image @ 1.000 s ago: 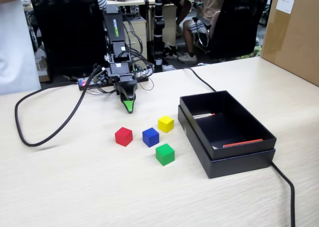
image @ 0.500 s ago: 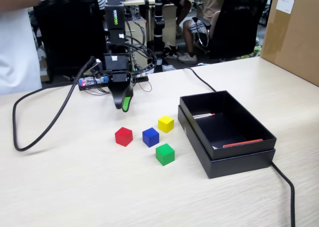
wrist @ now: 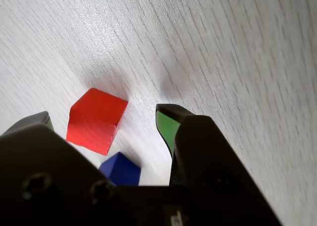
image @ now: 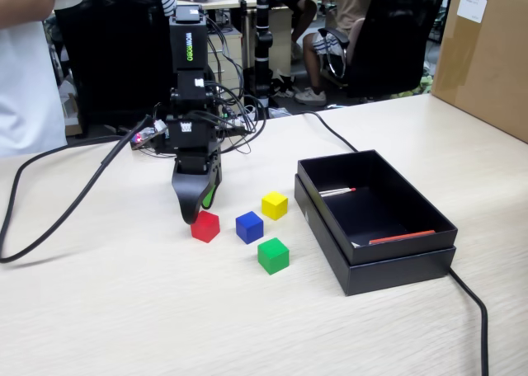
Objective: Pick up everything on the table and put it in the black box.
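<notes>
The tool [wrist: 106, 118] is open, with its two jaws spread, and it hangs low over the tabletop [image: 124, 310] with the red cube [wrist: 94, 119] lying between the jaw tips in the wrist view; it does not grip anything. In the fixed view the tool [image: 196, 215] stands just behind and partly over the red cube [image: 205, 226], and I cannot tell if a tip touches it. This cube looks small, matte and with sharp edges, so I judge it light and stiff, not fragile, and not very slippery; the best hold is on two opposite flat sides, near the middle of their height, with the jaws square to the faces so the cube does not turn out. In the wrist view the cube sits a little turned against the jaws, so a small twist may be needed. Just beside it is the blue cube [image: 249, 227], then the yellow cube [image: 275, 204] and the green cube [image: 273, 255], all near each other. The black box [image: 396, 265] stands further to the right, holding none of the cubes.
</notes>
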`<action>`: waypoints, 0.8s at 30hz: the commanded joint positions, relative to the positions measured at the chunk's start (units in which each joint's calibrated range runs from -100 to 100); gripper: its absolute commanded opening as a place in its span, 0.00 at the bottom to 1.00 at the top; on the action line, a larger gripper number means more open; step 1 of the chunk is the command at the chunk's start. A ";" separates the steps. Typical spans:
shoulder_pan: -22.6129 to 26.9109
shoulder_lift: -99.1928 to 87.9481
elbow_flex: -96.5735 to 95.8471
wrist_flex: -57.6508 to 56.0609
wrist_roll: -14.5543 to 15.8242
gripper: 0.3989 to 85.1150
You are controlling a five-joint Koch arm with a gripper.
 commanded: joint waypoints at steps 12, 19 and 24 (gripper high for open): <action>0.20 11.42 13.34 -2.36 1.47 0.19; 0.68 -6.59 14.79 -10.57 0.59 0.16; 6.20 -18.18 23.67 -16.35 -1.27 0.16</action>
